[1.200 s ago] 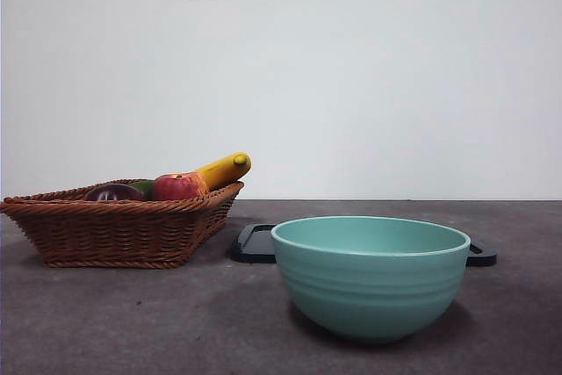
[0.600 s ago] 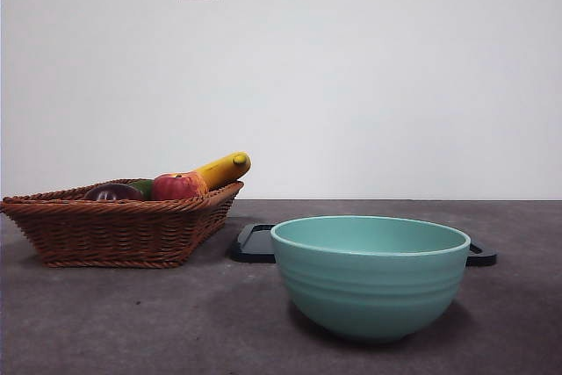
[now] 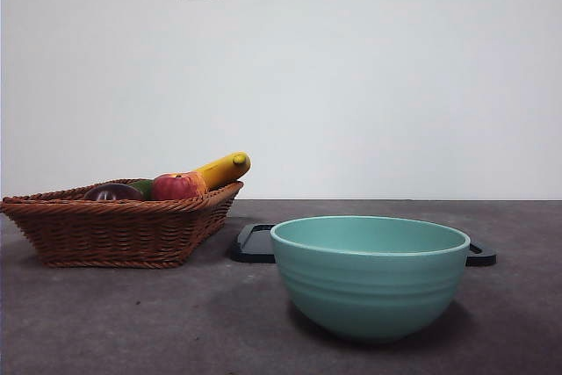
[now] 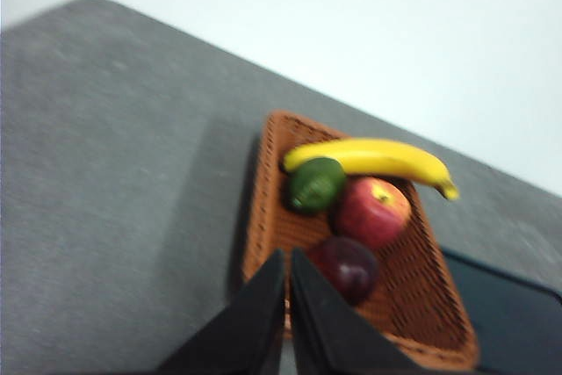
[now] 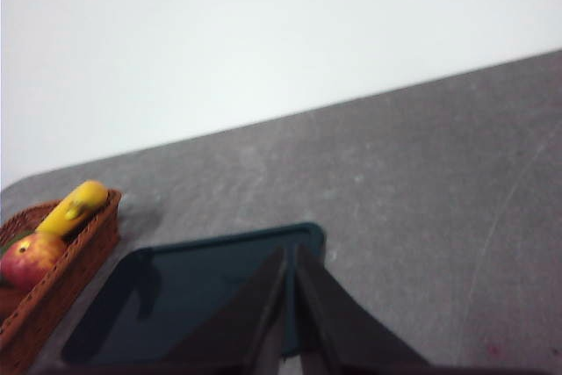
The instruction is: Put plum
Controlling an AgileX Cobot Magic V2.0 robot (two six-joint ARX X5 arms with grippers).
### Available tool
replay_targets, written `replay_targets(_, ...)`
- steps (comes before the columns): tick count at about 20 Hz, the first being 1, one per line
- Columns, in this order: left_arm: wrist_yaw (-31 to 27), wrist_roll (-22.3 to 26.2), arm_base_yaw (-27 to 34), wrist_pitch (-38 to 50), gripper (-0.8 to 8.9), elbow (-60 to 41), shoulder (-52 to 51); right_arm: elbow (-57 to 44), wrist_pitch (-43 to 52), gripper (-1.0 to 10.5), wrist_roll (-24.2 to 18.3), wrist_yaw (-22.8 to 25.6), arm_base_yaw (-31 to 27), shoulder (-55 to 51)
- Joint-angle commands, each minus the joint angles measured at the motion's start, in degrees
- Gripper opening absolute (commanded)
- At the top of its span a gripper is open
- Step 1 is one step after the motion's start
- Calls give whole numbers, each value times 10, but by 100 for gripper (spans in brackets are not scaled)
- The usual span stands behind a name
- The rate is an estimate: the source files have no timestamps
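A: Plum is sitting in the basket beside the apple, untouched.

B: Left hand is hovering above it, pinched closed, empty, lining up. Right hand is waiting, closed too.

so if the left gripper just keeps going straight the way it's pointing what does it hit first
Most likely the plum. In the left wrist view the left gripper, jaws shut, points at the wicker basket, and the plum lies just beyond its tips. Depth is unclear, so it could meet the basket's near rim first.
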Motion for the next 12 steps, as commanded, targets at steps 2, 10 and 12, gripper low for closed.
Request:
replay_targets(2,45,31,0,-24,8,66,47,70,-42,5,-17,-30,0,46)
replay_targets(10,149,132,0,-136,8,202,172,238,-192,5,-90,-126,0,197)
replay_targets(12,186,154,0,-163,8,230,197,272,-226,5,-107,-153,1,232)
